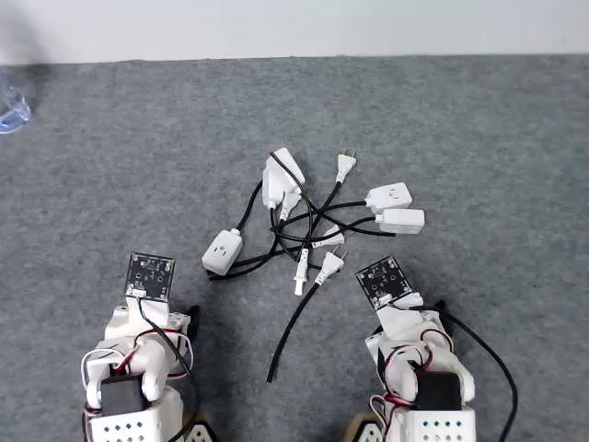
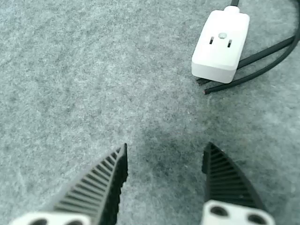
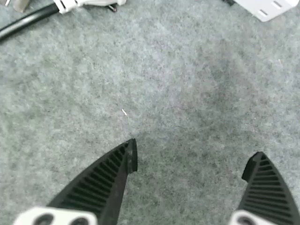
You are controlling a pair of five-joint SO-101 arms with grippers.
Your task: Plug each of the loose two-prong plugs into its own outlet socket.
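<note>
High view: the loose plugs and outlet sockets lie tangled in black cords mid-table on the grey felt; both arms sit on the near side, apart from the heap. Left wrist view: your left gripper stands wide and empty over bare felt; one socket lies face-up ahead, slots showing; I'd steady that body with this arm. Right wrist view: your right gripper is also spread wide, holding nothing; what looks like a plug lies ahead; grasp it by the body, leave the prongs free, and square them to the slots before you push.
</note>
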